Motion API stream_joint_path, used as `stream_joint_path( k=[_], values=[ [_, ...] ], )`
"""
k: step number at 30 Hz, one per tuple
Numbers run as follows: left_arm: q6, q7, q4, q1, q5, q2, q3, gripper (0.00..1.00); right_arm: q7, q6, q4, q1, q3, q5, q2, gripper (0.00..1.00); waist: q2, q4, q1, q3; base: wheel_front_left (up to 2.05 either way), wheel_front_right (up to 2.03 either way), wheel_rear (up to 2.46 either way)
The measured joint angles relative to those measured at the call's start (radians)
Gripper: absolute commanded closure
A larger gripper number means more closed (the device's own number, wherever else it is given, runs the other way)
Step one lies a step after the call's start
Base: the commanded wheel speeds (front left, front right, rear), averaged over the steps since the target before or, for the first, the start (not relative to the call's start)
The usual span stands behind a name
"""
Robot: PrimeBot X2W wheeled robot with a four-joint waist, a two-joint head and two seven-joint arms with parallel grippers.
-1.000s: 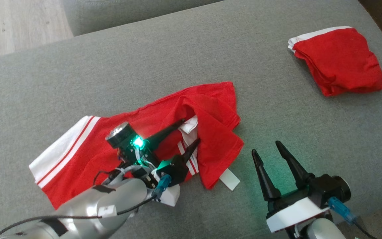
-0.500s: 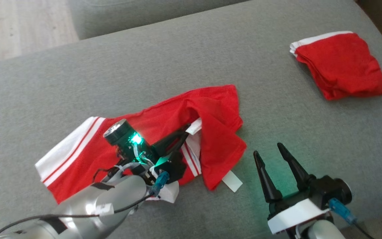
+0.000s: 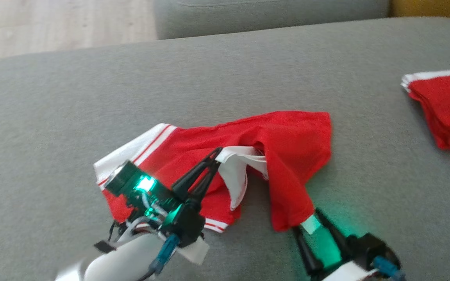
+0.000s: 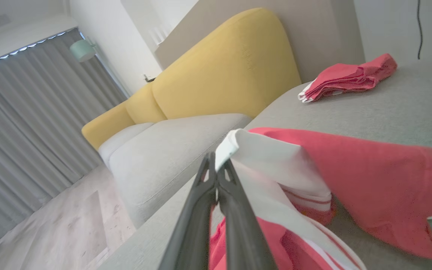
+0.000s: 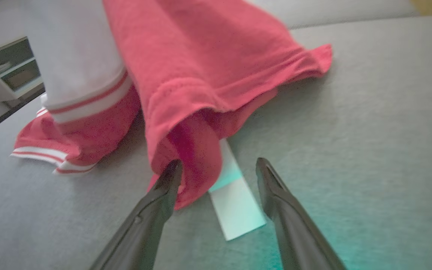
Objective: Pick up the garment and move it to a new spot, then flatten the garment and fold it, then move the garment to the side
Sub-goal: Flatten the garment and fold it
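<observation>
The garment (image 3: 287, 140) is red with white striped cuffs and lies crumpled on the grey couch seat (image 3: 92, 97). My left gripper (image 3: 218, 153) is shut on its white edge (image 4: 234, 144) and holds that edge lifted off the seat. The rest of the garment (image 4: 373, 168) drapes down to the right of the pinch. My right gripper (image 3: 306, 219) stands open at the garment's lower hanging corner (image 5: 186, 150). Its fingers straddle the white label (image 5: 234, 202), and the left finger (image 5: 167, 183) touches the red cloth.
A second red garment (image 3: 443, 105), folded, lies at the right edge of the seat, also in the left wrist view as the folded pile (image 4: 347, 77). A yellow backrest (image 4: 219, 71) rises behind. Wooden floor (image 3: 53, 27) lies beyond the seat's far left edge.
My left gripper closed on the white edge and raised it. The right gripper moved in to the garment's hanging corner. The head camera shifted, sliding the scene rightward.
</observation>
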Motion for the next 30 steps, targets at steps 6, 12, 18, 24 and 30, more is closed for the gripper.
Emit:
stream_joint_path(
  k=[6, 12, 18, 24, 30],
  values=[
    [0.055, 0.037, -0.135, 0.017, 0.003, 0.078, 0.014, 1.00, 0.000, 0.000, 0.074, -0.007, 0.110, 0.083, -0.040, 0.00, 0.0000, 0.058, 0.0000, -0.005, 0.00, 0.00, 0.00],
    [0.071, 0.073, -0.194, 0.017, 0.014, 0.118, 0.020, 1.00, 0.000, 0.000, 0.088, -0.060, 0.124, 0.084, -0.046, 0.00, 0.0000, 0.087, 0.0000, 0.002, 0.00, 0.00, 0.00],
    [0.086, 0.084, -0.217, 0.017, 0.021, 0.144, 0.022, 1.00, 0.000, 0.000, 0.132, -0.076, 0.151, 0.078, -0.054, 0.53, 0.0000, 0.101, 0.0000, -0.002, 0.00, 0.00, 0.00],
    [0.097, 0.091, -0.240, 0.017, 0.021, 0.175, 0.030, 1.00, -0.005, 0.000, 0.182, -0.097, 0.150, 0.038, -0.065, 1.00, 0.0000, 0.104, 0.0000, -0.007, 0.00, 0.00, 0.00],
    [0.114, 0.087, -0.268, 0.015, 0.032, 0.224, 0.061, 1.00, 0.002, 0.000, 0.096, -0.093, 0.174, 0.071, -0.069, 1.00, 0.0000, 0.090, 0.0001, -0.019, 0.00, 0.00, 0.00]
  ],
)
